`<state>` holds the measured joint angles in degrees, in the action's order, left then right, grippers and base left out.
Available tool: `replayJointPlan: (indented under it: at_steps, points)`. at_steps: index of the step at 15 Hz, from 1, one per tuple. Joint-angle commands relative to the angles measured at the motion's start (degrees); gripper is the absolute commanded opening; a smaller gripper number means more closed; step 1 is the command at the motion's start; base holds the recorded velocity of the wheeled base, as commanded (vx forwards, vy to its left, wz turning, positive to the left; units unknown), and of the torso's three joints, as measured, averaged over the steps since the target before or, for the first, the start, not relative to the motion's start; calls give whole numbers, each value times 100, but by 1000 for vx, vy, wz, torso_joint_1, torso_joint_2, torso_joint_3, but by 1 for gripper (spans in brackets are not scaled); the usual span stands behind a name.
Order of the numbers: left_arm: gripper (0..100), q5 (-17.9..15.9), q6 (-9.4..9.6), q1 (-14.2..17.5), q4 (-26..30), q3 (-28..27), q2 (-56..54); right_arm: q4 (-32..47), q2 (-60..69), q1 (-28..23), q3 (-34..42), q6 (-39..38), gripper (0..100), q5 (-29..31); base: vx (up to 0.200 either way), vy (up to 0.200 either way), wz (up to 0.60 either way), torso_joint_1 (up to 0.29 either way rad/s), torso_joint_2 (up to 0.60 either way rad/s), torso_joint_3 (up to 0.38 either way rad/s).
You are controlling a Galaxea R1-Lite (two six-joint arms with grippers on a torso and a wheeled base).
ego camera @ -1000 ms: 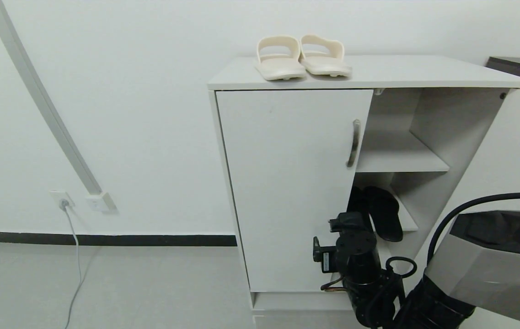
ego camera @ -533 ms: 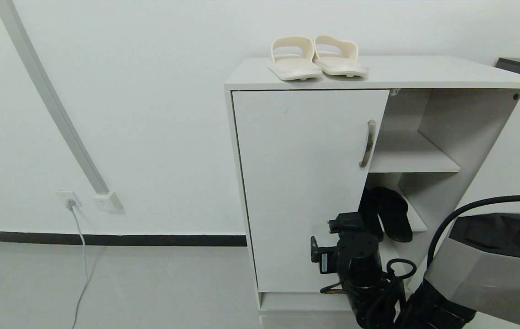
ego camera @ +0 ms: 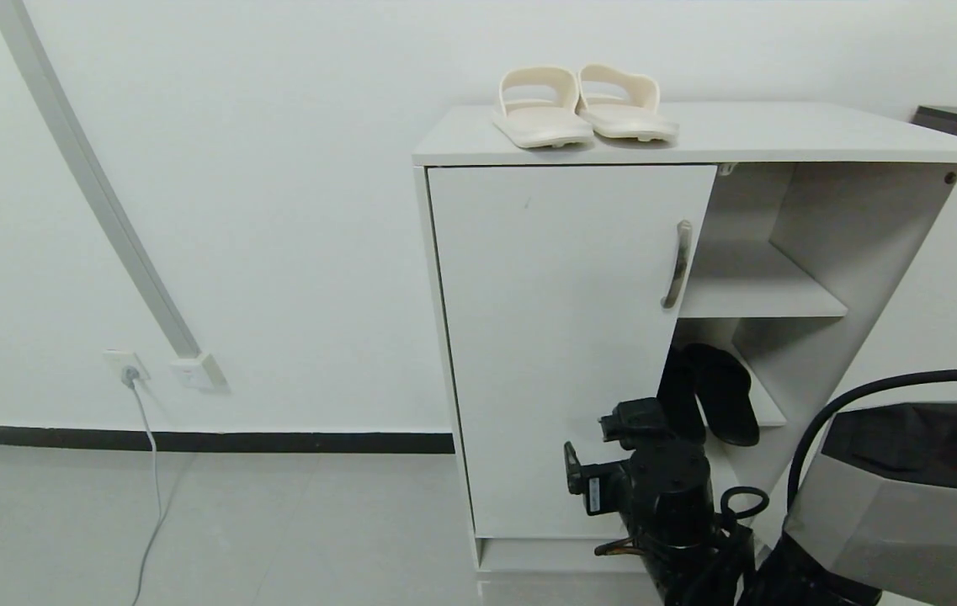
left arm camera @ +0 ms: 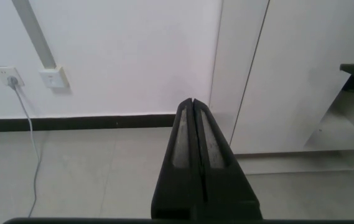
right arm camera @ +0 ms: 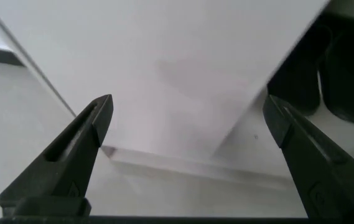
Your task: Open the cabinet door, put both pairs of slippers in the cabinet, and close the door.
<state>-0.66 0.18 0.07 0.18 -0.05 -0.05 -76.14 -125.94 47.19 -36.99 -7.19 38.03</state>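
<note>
Cabinet top (ego camera: 781,130): cream slippers (ego camera: 583,109); black slippers (ego camera: 718,391) inside.

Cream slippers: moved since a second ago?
No. The whole head view shifted, so the camera moved; against the cabinet top and its front edge, the cream slippers lie at the same spot.

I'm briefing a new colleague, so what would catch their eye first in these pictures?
The cream slippers sit on top of the white cabinet, above its closed left door. The black slippers rest on the lower shelf in the open right half, the open right gripper low before the closed door.
</note>
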Motion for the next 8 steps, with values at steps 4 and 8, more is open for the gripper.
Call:
replayJointPlan:
  at_steps: [4, 8]
  points:
    - [0, -4, -1, 1, -1, 5, 5, -700, -9, 71, 271, 324, 100, -218, 0, 0, 0, 0, 0, 0]
    - [0, -4, -1, 1, -1, -4, 5, -762, -9, 141, 288, 376, 100, -261, 0, 0, 0, 47, -276, -239]
